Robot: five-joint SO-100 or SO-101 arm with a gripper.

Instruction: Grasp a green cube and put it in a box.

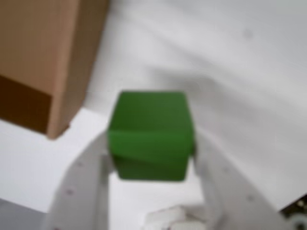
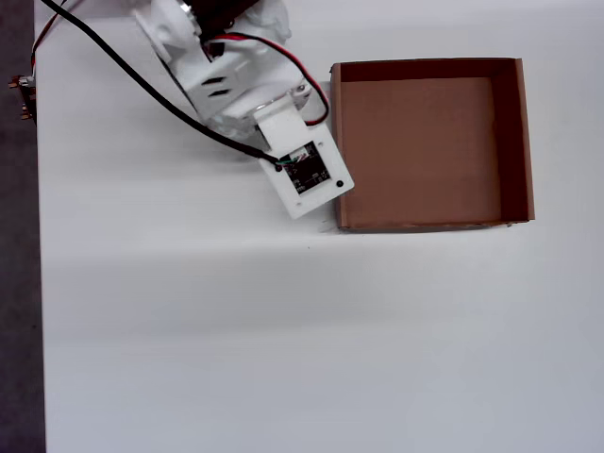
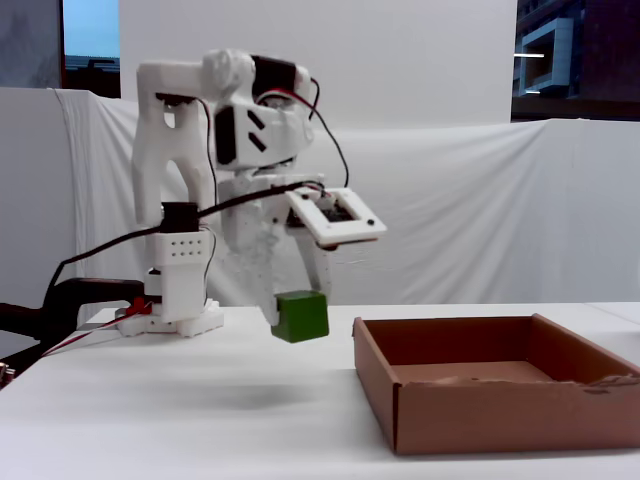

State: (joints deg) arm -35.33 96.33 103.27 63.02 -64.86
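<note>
In the wrist view the green cube (image 1: 149,136) fills the middle, pinched between the two white fingers (image 1: 86,182) of my gripper (image 1: 152,146), which is shut on it. The fixed view shows the cube (image 3: 300,317) hanging a little above the white table, just left of the box (image 3: 500,415), with the gripper (image 3: 297,302) coming down onto it from above. A corner of the brown cardboard box (image 1: 43,52) shows at the wrist view's upper left. From overhead the box (image 2: 525,142) lies open at the right, and the wrist camera plate (image 2: 310,175) hides the cube.
The arm's base (image 3: 180,300) stands at the left in the fixed view, with black and red cables (image 3: 90,270) trailing off to the left. A white cloth (image 3: 480,210) hangs behind the table. The table's dark left edge (image 2: 19,283) shows overhead.
</note>
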